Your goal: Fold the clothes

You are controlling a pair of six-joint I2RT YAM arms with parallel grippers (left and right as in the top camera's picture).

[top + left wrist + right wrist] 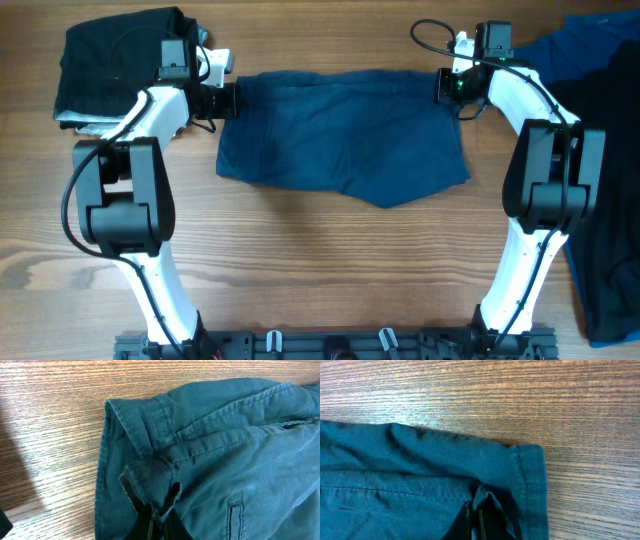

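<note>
Dark navy shorts (340,135) lie spread flat across the middle of the table, waistband along the far edge. At the shorts' far left corner, my left gripper (228,98) is shut on a pinch of waistband fabric; the left wrist view shows the cloth bunched between the black jaws of that gripper (159,512), with the shorts (225,450) stretching off to the right. My right gripper (443,86) is shut on the far right corner. In the right wrist view a fold of the shorts (395,475) is nipped in this gripper (479,510), just inside the hem.
A folded black garment (120,55) rests on light grey cloth at the far left corner. A brighter blue garment (600,50) and a black one (615,200) are heaped along the right edge. Bare wooden table (330,260) lies in front of the shorts.
</note>
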